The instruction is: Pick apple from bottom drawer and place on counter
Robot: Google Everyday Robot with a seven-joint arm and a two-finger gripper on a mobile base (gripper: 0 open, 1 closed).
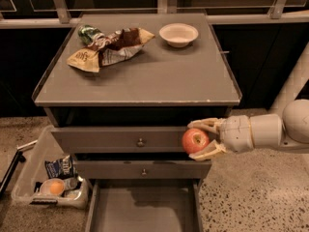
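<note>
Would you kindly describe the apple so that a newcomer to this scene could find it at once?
Start at the grey cabinet's counter, then drop to the right end of its top drawer front. There the gripper holds the apple. It is red, unlike the paler orange item in the floor bin.

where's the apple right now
In the camera view the apple is held in the tool, right of centre, at the right end of the top drawer front, below the counter edge and above the open bottom drawer.

One apple (195, 140) in the hand (192, 140) beside three drawers (116, 139), one bowl (178, 34), one bin (32, 164).
</note>
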